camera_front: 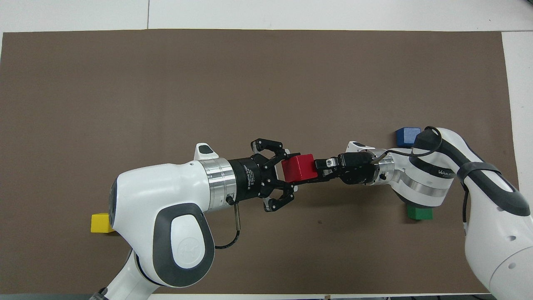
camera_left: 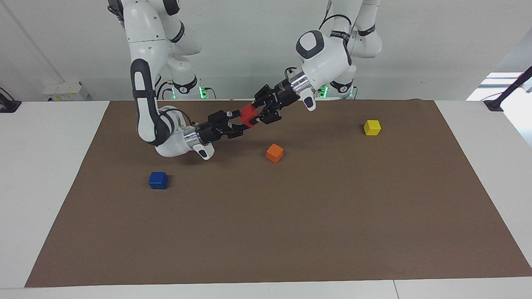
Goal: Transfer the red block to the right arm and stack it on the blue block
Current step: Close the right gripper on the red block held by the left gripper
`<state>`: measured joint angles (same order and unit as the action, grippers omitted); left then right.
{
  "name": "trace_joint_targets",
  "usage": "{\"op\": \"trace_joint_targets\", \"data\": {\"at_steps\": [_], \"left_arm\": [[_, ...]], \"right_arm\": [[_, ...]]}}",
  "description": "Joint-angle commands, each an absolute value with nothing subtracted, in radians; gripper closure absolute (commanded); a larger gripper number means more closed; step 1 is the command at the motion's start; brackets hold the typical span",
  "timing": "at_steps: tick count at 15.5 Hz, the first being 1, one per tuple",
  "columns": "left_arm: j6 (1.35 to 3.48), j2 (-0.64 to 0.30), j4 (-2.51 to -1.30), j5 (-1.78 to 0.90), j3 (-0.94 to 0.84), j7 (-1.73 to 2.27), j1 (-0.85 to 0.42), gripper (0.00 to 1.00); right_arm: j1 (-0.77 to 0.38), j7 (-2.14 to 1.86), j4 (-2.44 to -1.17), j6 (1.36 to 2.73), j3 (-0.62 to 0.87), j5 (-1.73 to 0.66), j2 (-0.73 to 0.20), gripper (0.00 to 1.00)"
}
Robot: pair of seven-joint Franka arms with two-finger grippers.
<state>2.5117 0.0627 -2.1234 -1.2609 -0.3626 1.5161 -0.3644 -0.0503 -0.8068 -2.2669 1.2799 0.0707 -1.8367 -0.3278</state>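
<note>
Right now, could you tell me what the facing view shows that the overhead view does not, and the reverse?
Only the facing view shows the small orange cube lying on the brown mat below the handover, and both arms' bases. Only the overhead view shows the small dark green cube, which the right arm hides in the facing view. Both show the left gripper shut on the small bright red cube in the air, the open right gripper at that cube, the small deep blue cube and the small yellow cube.
</note>
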Motion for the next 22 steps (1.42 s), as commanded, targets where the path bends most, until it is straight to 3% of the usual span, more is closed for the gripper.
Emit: {"op": "trace_joint_targets", "data": {"at_steps": [1,22], "left_arm": [[2.562,0.084,-2.154,-1.299,-0.348,1.497,-0.402,1.00],[2.563,0.086,-2.164,-1.301,-0.348,1.497,-0.407,1.00]], "right_arm": [[-0.084,-0.833,-2.293,1.325,0.075,-1.896,-0.302,0.00],[-0.097,-0.857,-2.292,1.341,0.075,-1.922,-0.302,0.01]]}}
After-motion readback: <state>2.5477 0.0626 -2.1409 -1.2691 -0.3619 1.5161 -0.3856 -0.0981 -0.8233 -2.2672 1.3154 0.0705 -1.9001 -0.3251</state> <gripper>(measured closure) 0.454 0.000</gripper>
